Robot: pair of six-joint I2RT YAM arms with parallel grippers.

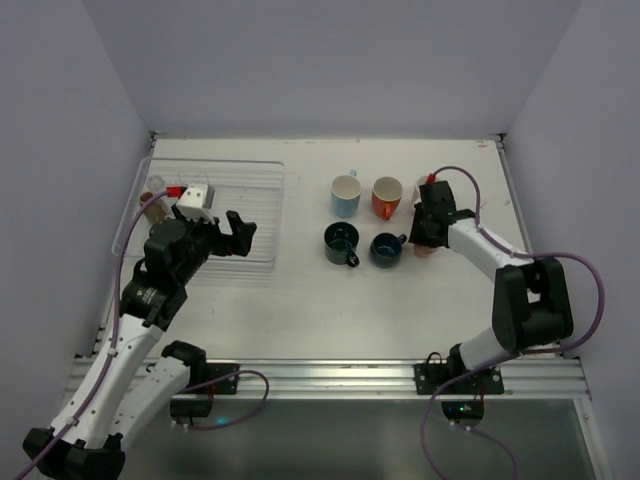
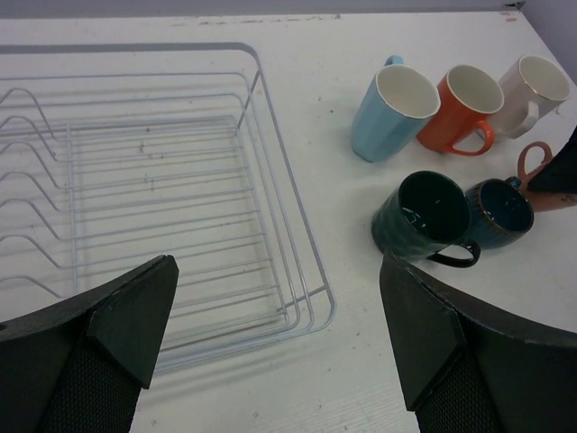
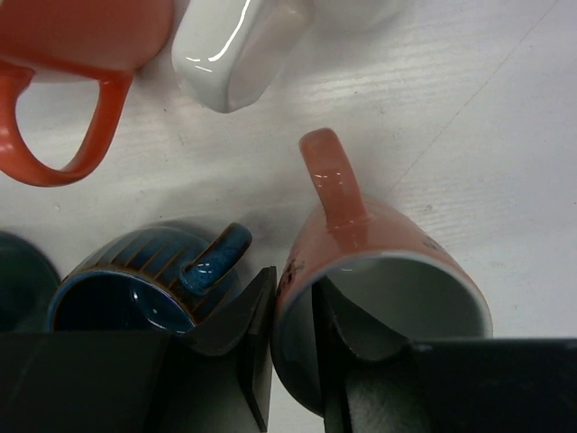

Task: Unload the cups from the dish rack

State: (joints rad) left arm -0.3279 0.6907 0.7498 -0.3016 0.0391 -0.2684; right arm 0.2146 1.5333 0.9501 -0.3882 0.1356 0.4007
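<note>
Cup spacing is your worry here: the pink cup (image 3: 388, 230) stands upright at the right end of the near row on the bench (image 1: 300, 300). It is just beside the navy cup (image 3: 144, 262), with the white cup (image 3: 234, 54) and the orange mug (image 3: 72, 36) just beyond its handle. Your right tool (image 3: 293, 302) straddles its wall, one finger inside the bowl and the other in the narrow gap toward the navy cup's handle.

If you spread that outer finger far, I judge it will knock the navy handle and shove that cup into the dark teal cup (image 1: 340, 243). If you pull off at a slant, the inner finger can hook the rim and tip the pink cup toward the white one. I cannot tell whether its base sits fully on the bench.

The right tool is nearly closed, both pads loosely astride the pink cup's wall, so it has no hold of that cup.

The dish rack (image 1: 255, 195) lies well apart at the left, with what look like a clear glass (image 1: 157, 184) and a small brown cup (image 1: 150, 205) in its far left corner. Your left tool (image 2: 278, 271) hovers over the rack's near right part, spread wide, holding and touching nothing.
</note>
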